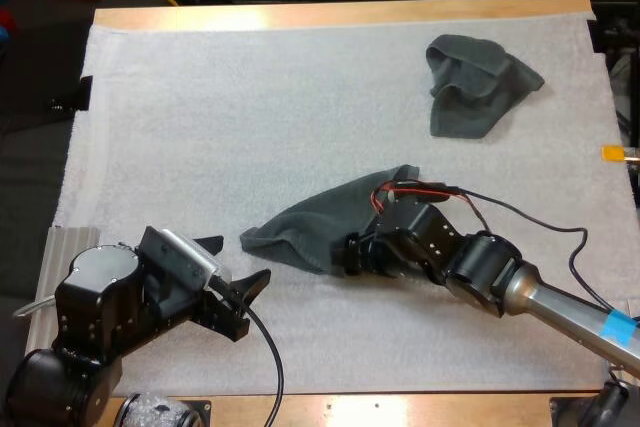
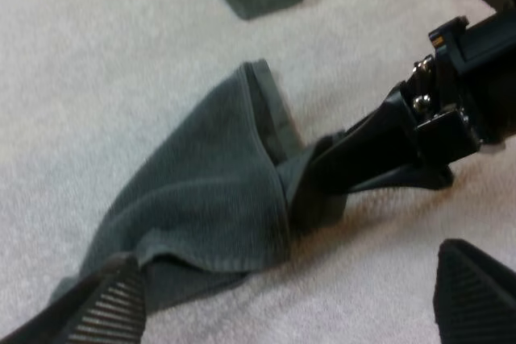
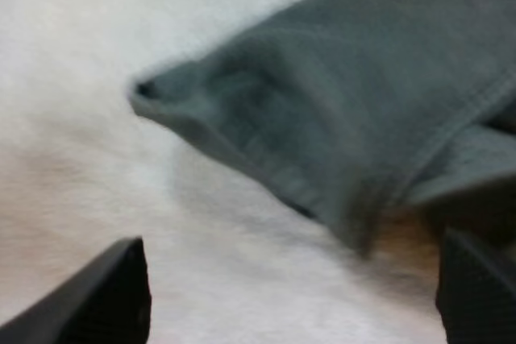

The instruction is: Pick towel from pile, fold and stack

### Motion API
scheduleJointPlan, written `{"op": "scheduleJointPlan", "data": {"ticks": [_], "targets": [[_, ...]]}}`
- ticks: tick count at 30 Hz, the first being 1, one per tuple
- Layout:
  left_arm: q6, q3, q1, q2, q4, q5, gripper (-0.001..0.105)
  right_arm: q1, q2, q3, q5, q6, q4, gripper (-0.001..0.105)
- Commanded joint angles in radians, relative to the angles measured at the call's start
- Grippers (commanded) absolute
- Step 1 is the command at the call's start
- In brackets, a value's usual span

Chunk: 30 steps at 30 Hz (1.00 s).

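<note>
— How do the grippers stand?
— The right gripper [image 1: 348,253] has its fingers [image 3: 105,300] spread wide and pinches nothing. It is over the right side of the middle towel [image 1: 320,222], whose cloth bunches below it. I can't tell whether a finger touches the fabric. The left gripper [image 1: 235,262] is spread too and holds nothing, with its tips high above the mat.
— And the towel itself?
— It lies near the centre of the mat [image 1: 200,97], between the two grippers, as a long rumpled wedge with one edge turned over, not flat.
— So how far along is the job?
— Early, I'd judge. One towel is out on its own, well apart from the second towel [image 1: 478,87], which sits crumpled at the far right. No neat fold shows and there is no stack. Spreading, folding and stacking are all left, and then the second towel
</note>
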Motion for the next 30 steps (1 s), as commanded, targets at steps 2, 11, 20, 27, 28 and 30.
{"op": "scheduleJointPlan", "data": {"ticks": [2,11,20,27,28,30], "targets": [[-0.003,-0.011,-0.002,0.001,0.012,0.009,0.071,0.002,-0.009,-0.003,0.065,-0.075,0.068,0.071],[-0.003,-0.011,-0.002,0.001,0.049,0.009,0.071,-0.063,-0.009,-0.003,0.142,-0.152,0.126,0.071],[-0.003,-0.011,-0.002,0.001,0.049,0.009,0.071,-0.239,0.01,0.002,-0.082,-0.15,0.098,0.071],[-0.003,-0.011,-0.002,0.001,0.049,0.009,0.071,-0.251,0.084,0.002,-0.179,-0.126,0.061,0.071],[-0.003,-0.011,-0.002,0.001,0.049,0.009,0.071,-0.251,0.096,0.002,-0.187,-0.111,0.055,0.071],[-0.003,-0.011,-0.002,0.001,0.049,0.009,0.071,-0.251,0.121,0.002,-0.193,-0.074,0.043,0.065]]}}
